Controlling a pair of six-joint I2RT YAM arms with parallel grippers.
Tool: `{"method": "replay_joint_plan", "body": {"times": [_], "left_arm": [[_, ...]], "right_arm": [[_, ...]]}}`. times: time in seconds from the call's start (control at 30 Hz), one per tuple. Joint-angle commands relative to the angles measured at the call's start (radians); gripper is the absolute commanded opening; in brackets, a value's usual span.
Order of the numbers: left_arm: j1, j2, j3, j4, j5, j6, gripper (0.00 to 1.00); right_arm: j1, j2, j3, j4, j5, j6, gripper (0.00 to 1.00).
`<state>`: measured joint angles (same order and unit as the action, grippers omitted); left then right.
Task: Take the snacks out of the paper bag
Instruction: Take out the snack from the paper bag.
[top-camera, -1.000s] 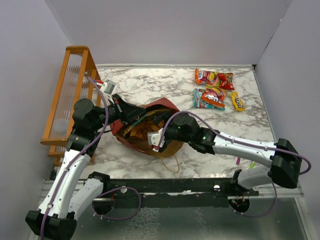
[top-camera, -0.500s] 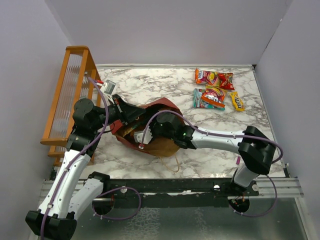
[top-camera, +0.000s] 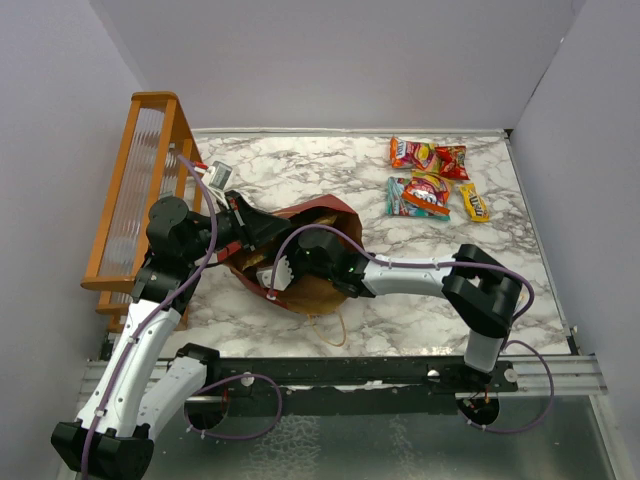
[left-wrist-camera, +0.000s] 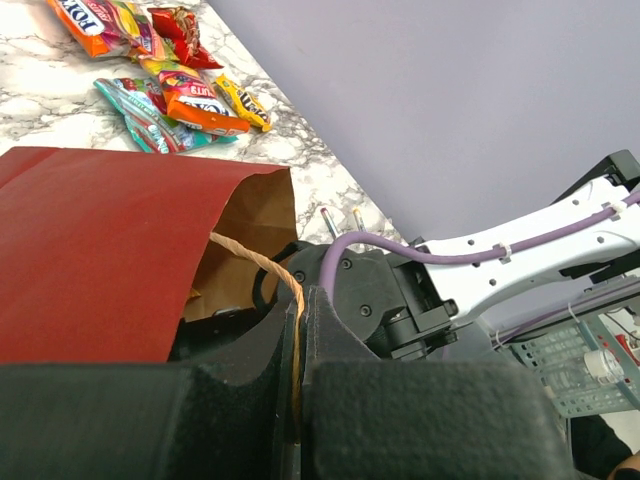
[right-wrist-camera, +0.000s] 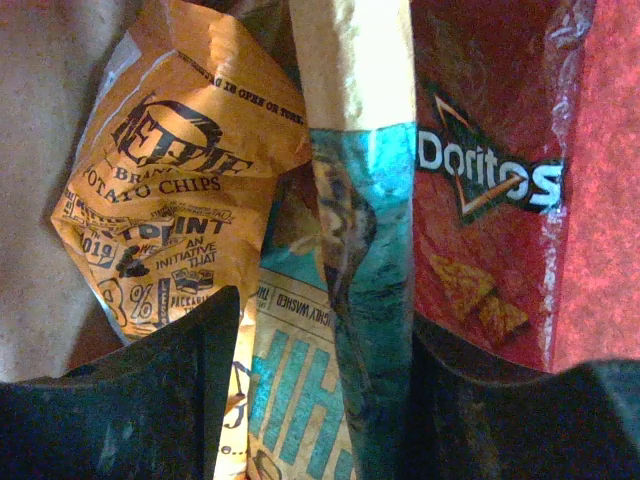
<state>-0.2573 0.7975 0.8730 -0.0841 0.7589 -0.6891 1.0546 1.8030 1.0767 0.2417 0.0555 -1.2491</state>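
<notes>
One grip I'm seeing: left gripper (left-wrist-camera: 300, 330) clamping the twisted handle (left-wrist-camera: 255, 262), right gripper (right-wrist-camera: 325, 330) still closing around a crinkly teal packet (right-wrist-camera: 365, 230) (deep inside); paper bag (top-camera: 322, 293) is lying flat, mouth facing the arm bases.

Even, bright light falls from overhead in the top view: the marble table (top-camera: 300, 170) is crisp, arm shadows on it are short and soft, the snacks (top-camera: 430, 180) carry only faint glints, and the mouth of the paper bag (top-camera: 322, 208) sinks into darkness. The left wrist view is bright and sharp further off, while the left gripper (left-wrist-camera: 302, 300) fills the bottom as a near-black, soft-focus mass around a clear tan handle (left-wrist-camera: 255, 262). The right wrist view is dim, warm and grainy; glare streaks the red packet (right-wrist-camera: 480, 200), and the right gripper (right-wrist-camera: 325, 330) seems blurred, though it may merely be underexposed.
</notes>
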Motion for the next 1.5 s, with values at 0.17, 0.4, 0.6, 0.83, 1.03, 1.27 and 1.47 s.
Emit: {"method": "replay_joint_plan", "body": {"times": [0.17, 0.4, 0.6, 0.83, 1.03, 1.27, 1.47], "left_arm": [[-0.002, -0.036, 0.015, -0.026, -0.043, 0.017, 0.0], [-0.002, -0.041, 0.027, -0.045, -0.111, 0.018, 0.0], [-0.002, -0.067, 0.056, -0.131, -0.226, 0.052, 0.0], [-0.002, -0.094, 0.065, -0.202, -0.333, 0.074, 0.0], [-0.002, -0.087, 0.074, -0.222, -0.35, 0.086, 0.0], [-0.001, -0.085, 0.09, -0.239, -0.363, 0.095, 0.0], [-0.002, -0.09, 0.086, -0.246, -0.377, 0.097, 0.0]], "right_arm": [[0.002, 0.05, 0.086, -0.008, -0.005, -0.032, 0.28], [0.002, -0.011, 0.095, -0.028, -0.043, 0.012, 0.02], [0.002, -0.013, 0.119, 0.018, -0.019, 0.043, 0.01], [0.004, -0.126, 0.157, -0.031, -0.141, 0.113, 0.01], [0.004, -0.228, 0.18, -0.092, -0.248, 0.185, 0.01], [0.004, -0.311, 0.192, -0.128, -0.263, 0.198, 0.01], [0.004, -0.39, 0.141, -0.188, -0.302, 0.199, 0.01]]}}
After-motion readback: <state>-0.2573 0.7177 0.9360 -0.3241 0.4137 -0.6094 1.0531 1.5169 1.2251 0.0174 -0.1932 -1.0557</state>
